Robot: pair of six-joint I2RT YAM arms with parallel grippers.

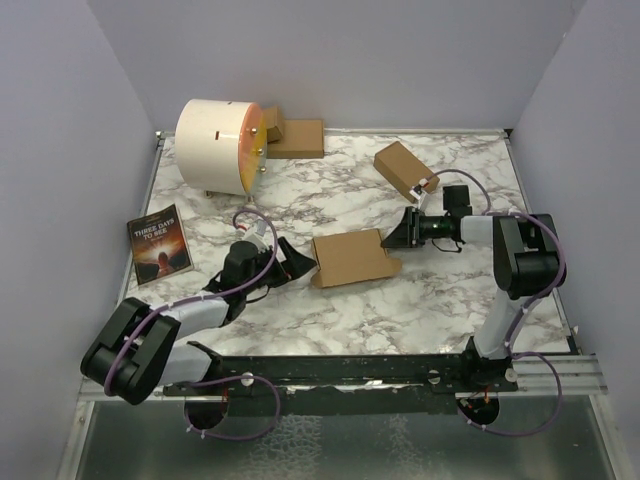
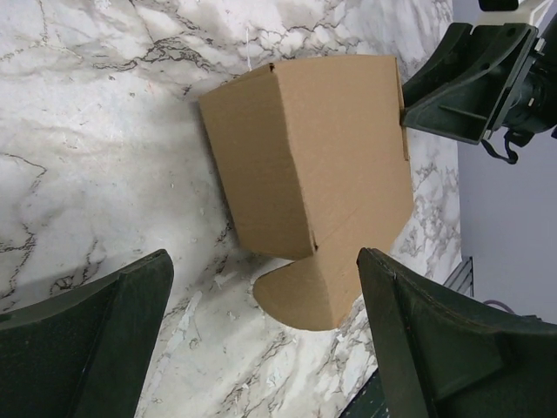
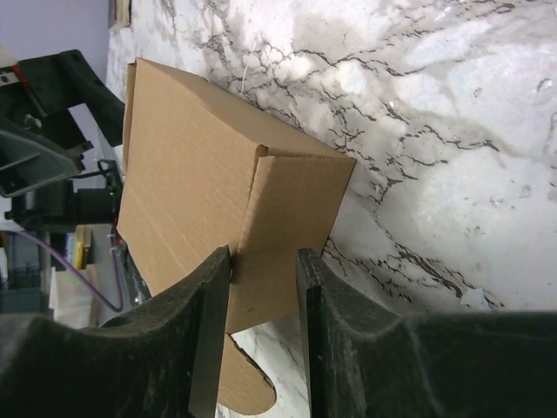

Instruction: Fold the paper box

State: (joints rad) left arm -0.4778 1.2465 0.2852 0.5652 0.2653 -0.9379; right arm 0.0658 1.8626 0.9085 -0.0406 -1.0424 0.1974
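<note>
Your right claw [image 3: 265,254] is straddling a flap of the paper box [image 1: 352,258], grip undeterminable; your left claw [image 1: 300,262] is gaping beside it above the marbled bench [image 1: 430,300], lilac walls [image 1: 60,120] enclosing.

The top camera is looking down on the whole table [image 1: 440,300] from high up at the near side. Both wrist cameras are looking from close by at the paper box [image 1: 352,258], from opposite sides

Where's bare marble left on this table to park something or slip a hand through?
Free: near strip between the paper box and the arm rail; back middle between the white drum and the second carton. Crowded: centre, left gripper and right gripper flank the box.
</note>
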